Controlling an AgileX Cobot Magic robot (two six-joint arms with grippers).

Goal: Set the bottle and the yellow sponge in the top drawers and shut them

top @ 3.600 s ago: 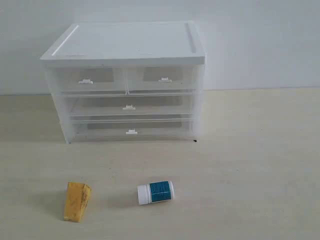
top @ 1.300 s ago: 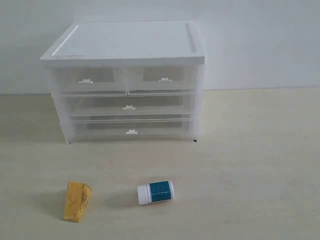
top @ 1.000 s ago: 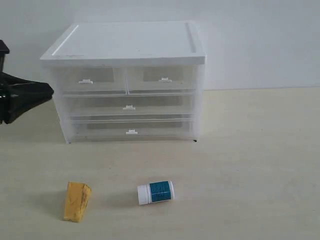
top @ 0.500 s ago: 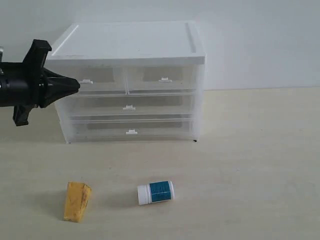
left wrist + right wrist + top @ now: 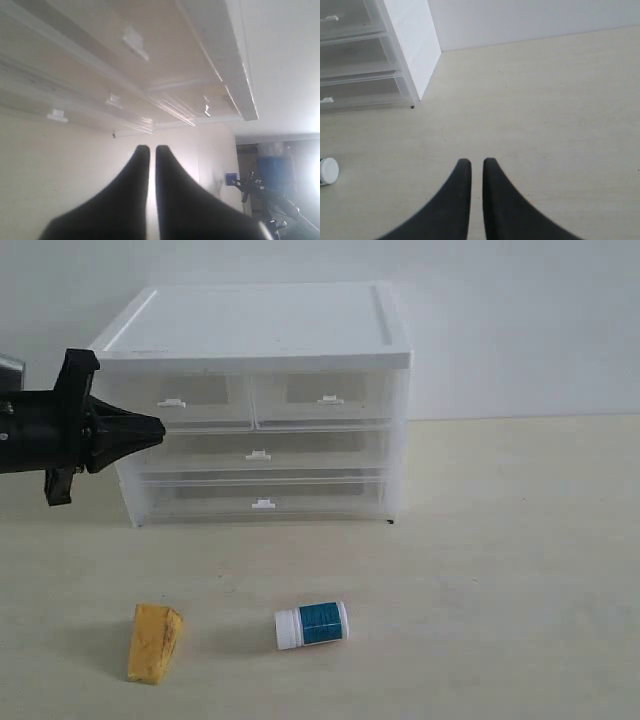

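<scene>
Ext. view: left gripper (image 5: 158,426) is sticking in from the left edge of the frame, black and pointing right. Its tip is overlapping the front left corner of the drawer unit (image 5: 250,330), level w/ the lower edge of the top-left drawer (image 5: 195,398). Touching or not, can't tell from here. The wrist cam is showing the same left gripper (image 5: 151,148) w/ jaws narrow, only a thin slit between them and nothing held, and the unit's front is filling the view beyond.

Top-right drawer (image 5: 322,395) is sitting beside its twin, and both are lying flush in the unit w/ their small white tab handles facing out. The two full-width drawers are sitting below them.

The bottle (image 5: 312,624) is lying on its side on the worktop (image 5: 500,570), bottom centre of the frame, cap to the left and well apart from the unit. The yellow sponge (image 5: 153,642) is lying lower left, near the bottle but not touching it.

Right gripper (image 5: 476,161) isn't showing in the ext. view. Its own cam is showing it hanging over bare worktop, jaws narrow too, slim gap, empty. The bottle's base (image 5: 327,171) is peeking in at that frame's left edge.
</scene>
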